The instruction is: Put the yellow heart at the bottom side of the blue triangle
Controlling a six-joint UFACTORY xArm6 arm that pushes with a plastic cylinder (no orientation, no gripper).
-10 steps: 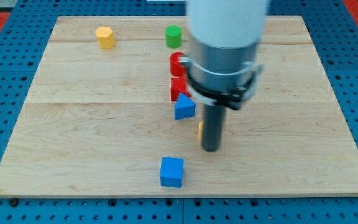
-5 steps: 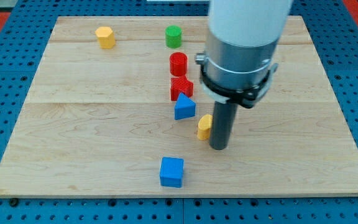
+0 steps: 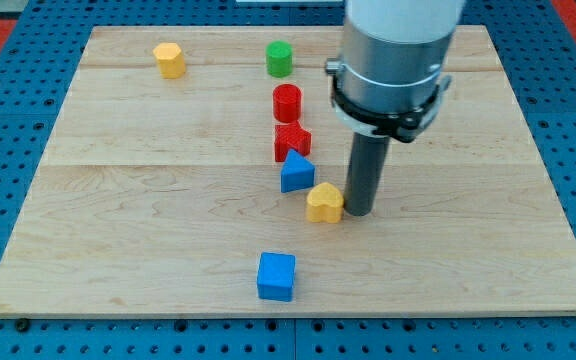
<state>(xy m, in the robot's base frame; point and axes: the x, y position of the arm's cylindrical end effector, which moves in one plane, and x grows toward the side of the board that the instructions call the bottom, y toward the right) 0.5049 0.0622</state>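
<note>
The bench (image 3: pixel 148 200) takes up most of the view, a pale wooden board on a blue pegboard. The arm's wide white and grey body comes down from the top edge, right of centre, and ends in a dark rod. There is no grasping tool to spread or pinch; the rod simply pushes. Its tip (image 3: pixel 359 213) rests on the bench near the middle, touching the right side of the yellow heart (image 3: pixel 324 203).

The heart sits just below and right of the blue triangle (image 3: pixel 296 173), near it but not straight under it. I judge the push to be nearly done: the next move calls for a short nudge toward the left edge, so the heart ends squarely beneath the triangle without knocking it.

Above the triangle, a red block (image 3: pixel 291 141) touches it, then a red cylinder (image 3: pixel 287 102) and a green cylinder (image 3: pixel 279 59) toward the top edge. A yellow block (image 3: pixel 169 59) lies near the top-left corner, a blue cube (image 3: pixel 276 276) by the bottom edge.
</note>
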